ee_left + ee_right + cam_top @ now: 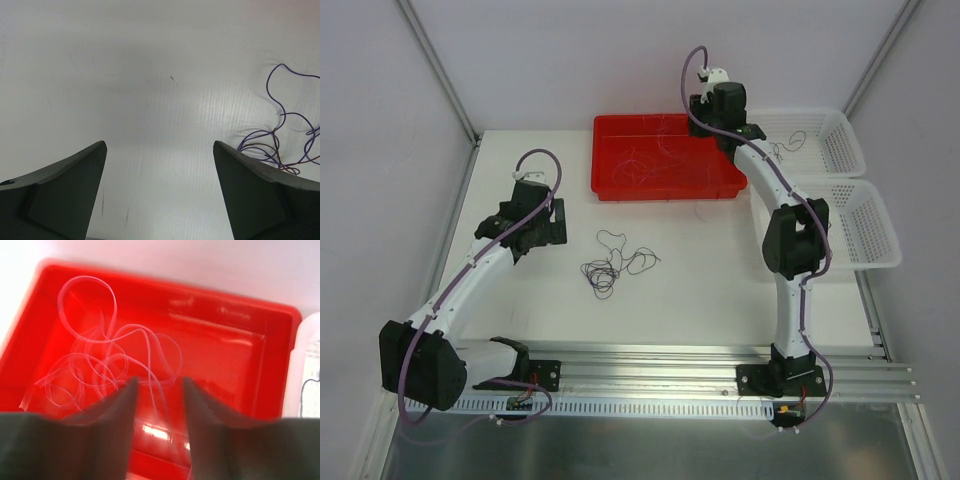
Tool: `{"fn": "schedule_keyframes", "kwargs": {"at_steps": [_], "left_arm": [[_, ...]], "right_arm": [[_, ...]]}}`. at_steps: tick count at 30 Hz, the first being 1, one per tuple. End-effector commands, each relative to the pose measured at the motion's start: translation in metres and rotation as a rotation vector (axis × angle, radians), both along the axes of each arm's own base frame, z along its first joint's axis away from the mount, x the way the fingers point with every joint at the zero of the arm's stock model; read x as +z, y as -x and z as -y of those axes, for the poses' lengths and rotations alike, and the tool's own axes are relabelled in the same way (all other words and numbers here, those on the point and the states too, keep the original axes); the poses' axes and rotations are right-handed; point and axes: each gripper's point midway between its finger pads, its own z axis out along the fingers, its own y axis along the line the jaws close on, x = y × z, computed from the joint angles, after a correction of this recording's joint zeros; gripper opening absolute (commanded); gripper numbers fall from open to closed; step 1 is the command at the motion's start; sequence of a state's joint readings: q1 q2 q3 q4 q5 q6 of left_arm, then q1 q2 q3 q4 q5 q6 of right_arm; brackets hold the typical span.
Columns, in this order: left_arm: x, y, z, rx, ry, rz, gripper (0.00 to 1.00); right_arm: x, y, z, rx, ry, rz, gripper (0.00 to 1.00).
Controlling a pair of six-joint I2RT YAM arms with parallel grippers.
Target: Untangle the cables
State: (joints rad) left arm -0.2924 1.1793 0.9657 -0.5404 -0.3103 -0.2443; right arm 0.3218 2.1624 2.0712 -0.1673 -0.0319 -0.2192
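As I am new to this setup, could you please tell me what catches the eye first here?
The bright red tray at the table's far side, holding loose thin strands, with the right pincer open above it. Next, the small tangle of cables mid-table, just right of the open left pincer.

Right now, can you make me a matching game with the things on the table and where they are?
Things:
1 cable tangle
2 tray
3 baskets
4 left gripper

Places:
A at the back, red
B right edge, white
C left side, open
D in the centre, knotted

Pairs: 1-D; 2-A; 3-B; 4-C.
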Motion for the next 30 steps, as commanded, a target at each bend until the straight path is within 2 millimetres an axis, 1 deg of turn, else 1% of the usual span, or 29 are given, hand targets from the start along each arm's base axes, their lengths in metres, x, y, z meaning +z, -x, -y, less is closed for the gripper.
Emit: {"fn": "schedule_keyframes", "kwargs": {"at_steps": [1, 2, 3, 4, 5, 6, 7, 8, 9, 10, 11, 12, 13, 14, 15, 16, 17, 18, 19, 20, 21, 22, 23, 24, 25, 26, 27, 28, 30], "left_arm": [[-0.006, 0.002, 0.0, 0.004, 0.017, -0.021, 0.89], [-0.007, 0.002, 0.001, 0.001, 0.02, -0.025, 0.89], [-0.006, 0.002, 0.001, 0.004, 0.024, -0.022, 0.89], [-0.007, 0.002, 0.002, 0.0, 0.026, -0.023, 0.89], [-0.007, 0.002, 0.002, -0.002, 0.027, -0.028, 0.89], [-0.007, 0.002, 0.002, -0.003, 0.031, -0.026, 0.89], [-0.006, 0.002, 0.002, -0.003, 0.032, -0.023, 0.89], [-0.006, 0.002, 0.002, -0.002, 0.033, -0.024, 0.89], [-0.006, 0.002, 0.003, -0.003, 0.036, -0.025, 0.89], [-0.006, 0.002, 0.003, -0.004, 0.036, -0.025, 0.89], [-0.007, 0.002, 0.003, -0.004, 0.039, -0.027, 0.89], [-0.006, 0.002, 0.003, -0.005, 0.042, -0.027, 0.89], [-0.007, 0.003, 0.005, -0.011, 0.047, -0.028, 0.89], [-0.007, 0.002, 0.006, -0.011, 0.049, -0.03, 0.89], [-0.007, 0.002, 0.006, -0.012, 0.051, -0.029, 0.89], [-0.007, 0.002, 0.006, -0.012, 0.051, -0.031, 0.89], [-0.008, 0.002, 0.007, -0.017, 0.053, -0.035, 0.89], [-0.008, 0.002, 0.007, -0.016, 0.055, -0.034, 0.89], [-0.008, 0.002, 0.007, -0.015, 0.056, -0.035, 0.89], [-0.009, 0.002, 0.009, -0.022, 0.062, -0.04, 0.89], [-0.01, 0.002, 0.01, -0.025, 0.065, -0.043, 0.89], [-0.011, 0.003, 0.011, -0.029, 0.07, -0.047, 0.89], [-0.011, 0.003, 0.013, -0.036, 0.082, -0.052, 0.89], [-0.012, 0.003, 0.015, -0.042, 0.087, -0.057, 0.89], [-0.013, 0.003, 0.016, -0.046, 0.096, -0.062, 0.89], [-0.016, 0.003, 0.02, -0.056, 0.108, -0.075, 0.89], [-0.019, 0.004, 0.022, -0.063, 0.117, -0.089, 0.89], [-0.024, 0.004, 0.025, -0.067, 0.124, -0.108, 0.89], [-0.03, 0.006, 0.033, -0.086, 0.163, -0.141, 0.89]], "right_arm": [[-0.012, -0.001, -0.005, 0.049, -0.006, -0.024, 0.5], [-0.018, 0.002, -0.002, 0.043, -0.004, -0.039, 0.57], [-0.009, 0.007, -0.001, 0.044, -0.01, -0.028, 0.68], [-0.02, 0.014, 0.001, 0.041, -0.004, -0.057, 0.71], [-0.018, 0.018, 0.004, 0.031, 0.0, -0.059, 0.74], [-0.003, 0.025, 0.008, 0.021, -0.008, -0.043, 0.75], [-0.012, 0.033, 0.011, 0.013, 0.0, -0.078, 0.76], [-0.01, 0.039, 0.015, -0.009, -0.001, -0.086, 0.76], [0.005, 0.048, 0.02, -0.021, -0.013, -0.071, 0.76], [0.007, 0.054, 0.022, -0.037, -0.034, -0.078, 0.76], [-0.008, 0.065, 0.027, -0.054, -0.031, -0.116, 0.76], [-0.008, 0.07, 0.028, -0.062, -0.043, -0.122, 0.75], [0.004, 0.079, 0.03, -0.073, -0.076, -0.114, 0.75], [0.0, 0.086, 0.03, -0.072, -0.087, -0.13, 0.75], [-0.012, 0.093, 0.031, -0.076, -0.092, -0.163, 0.74], [-0.017, 0.1, 0.031, -0.08, -0.1, -0.187, 0.73], [-0.016, 0.108, 0.028, -0.072, -0.128, -0.209, 0.72], [-0.03, 0.119, 0.026, -0.062, -0.133, -0.252, 0.7], [-0.035, 0.126, 0.022, -0.045, -0.14, -0.267, 0.7], [-0.031, 0.139, 0.009, -0.006, -0.174, -0.277, 0.7], [-0.036, 0.146, 0.003, 0.01, -0.179, -0.288, 0.7], [-0.052, 0.16, -0.003, 0.03, -0.168, -0.327, 0.7], [-0.051, 0.175, -0.02, 0.084, -0.173, -0.338, 0.7], [-0.056, 0.184, -0.028, 0.108, -0.172, -0.35, 0.7], [-0.069, 0.197, -0.036, 0.132, -0.163, -0.382, 0.7], [-0.072, 0.212, -0.056, 0.19, -0.163, -0.398, 0.7], [-0.077, 0.221, -0.064, 0.215, -0.151, -0.414, 0.7], [-0.085, 0.236, -0.078, 0.247, -0.131, -0.433, 0.7], [-0.096, 0.248, -0.093, 0.266, -0.133, -0.466, 0.7]]}}
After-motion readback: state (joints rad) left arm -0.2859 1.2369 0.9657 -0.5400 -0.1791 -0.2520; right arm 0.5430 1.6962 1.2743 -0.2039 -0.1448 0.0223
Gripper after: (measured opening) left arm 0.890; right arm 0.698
